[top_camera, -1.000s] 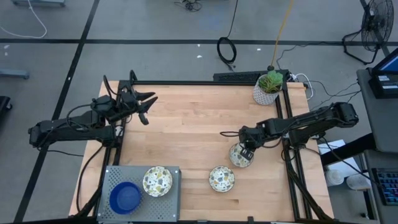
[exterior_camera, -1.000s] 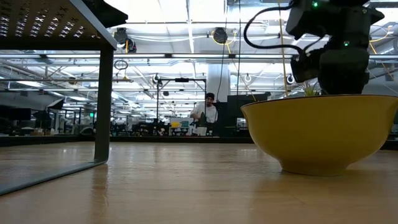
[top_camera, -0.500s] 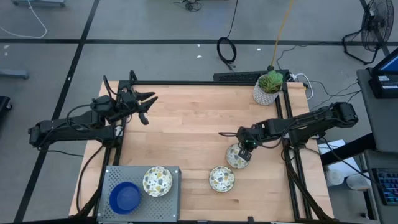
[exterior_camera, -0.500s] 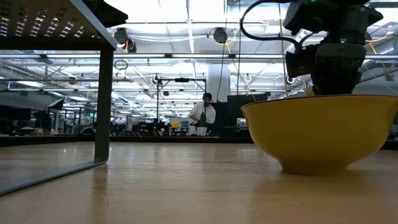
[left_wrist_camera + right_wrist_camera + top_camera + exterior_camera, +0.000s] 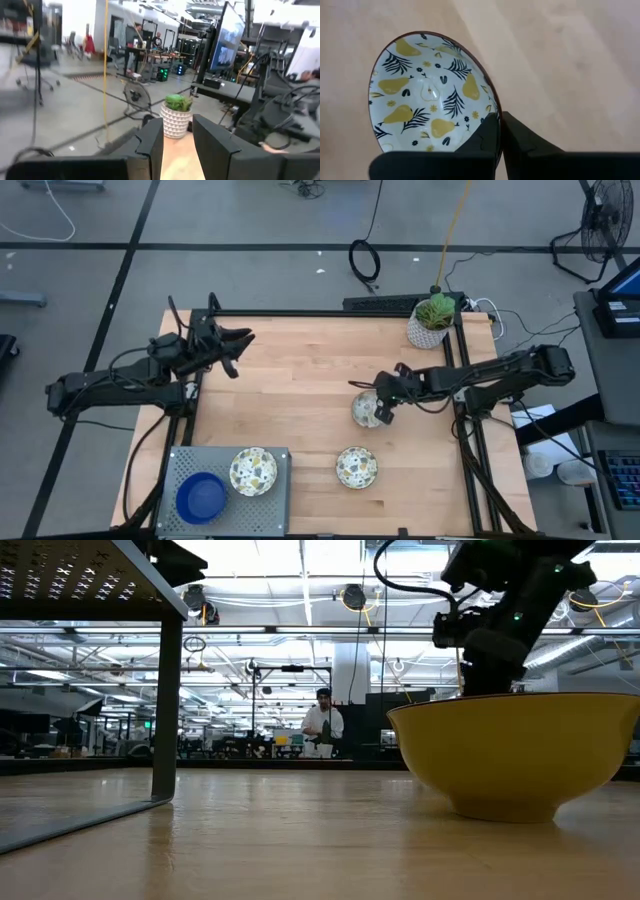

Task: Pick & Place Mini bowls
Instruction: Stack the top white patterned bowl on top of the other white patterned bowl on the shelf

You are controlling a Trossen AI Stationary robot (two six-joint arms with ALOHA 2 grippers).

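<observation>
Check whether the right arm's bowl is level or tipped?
Tipped: the patterned bowl's open inside faces the wrist camera at a slant, the right gripper shut on its rim.

Four mini bowls were on show. One patterned bowl (image 5: 365,409), cream inside with yellow pears and dark leaves (image 5: 430,95), was pinched at its rim and tipped, right of the table's middle. A second patterned bowl (image 5: 356,467) sat upright on the wood near the front edge, its outside yellow (image 5: 515,752). A third patterned bowl (image 5: 253,471) rested on the grey tray at the front-left corner, just beside a solid blue bowl (image 5: 201,496).
</observation>
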